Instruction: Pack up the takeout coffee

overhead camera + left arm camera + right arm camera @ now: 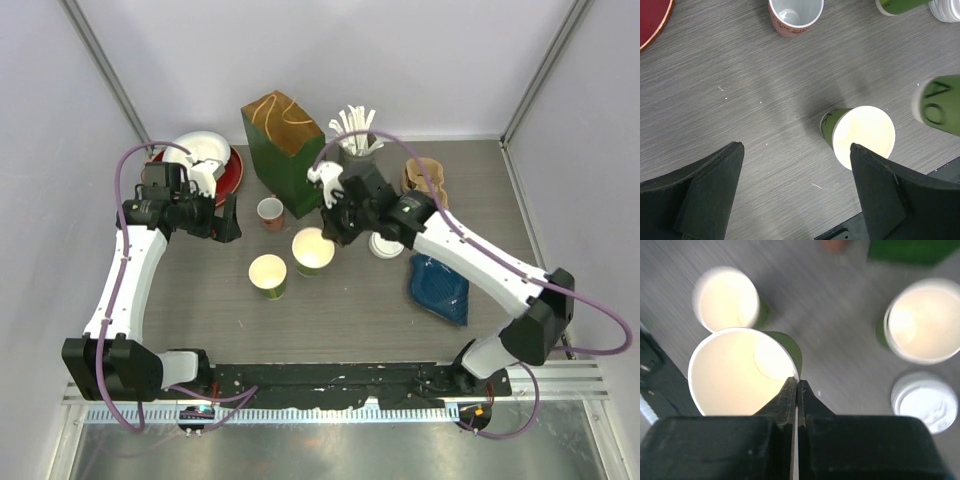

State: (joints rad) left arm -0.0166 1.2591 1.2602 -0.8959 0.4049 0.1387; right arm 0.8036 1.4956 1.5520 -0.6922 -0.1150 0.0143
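My right gripper (796, 382) is shut on the rim of a green paper cup (740, 375) with a cream inside, one finger in the cup and one outside. From above, that cup (313, 250) sits mid-table under the right gripper (327, 232). A second open green cup (268, 275) stands to its front left, and it also shows below my left gripper (862, 135). A third green cup (925, 320) stands beside a stack of white lids (925, 401). The left gripper (795, 147) hangs open over bare table with nothing between its fingers, left of the small red-and-white cup (270, 212).
A green paper bag (282, 140) stands open at the back centre. Behind the right arm are a holder of white sticks (355, 135) and a brown carrier (425, 178). A red plate (235, 172) with a white bowl lies back left, and a blue pouch (438, 288) lies to the right.
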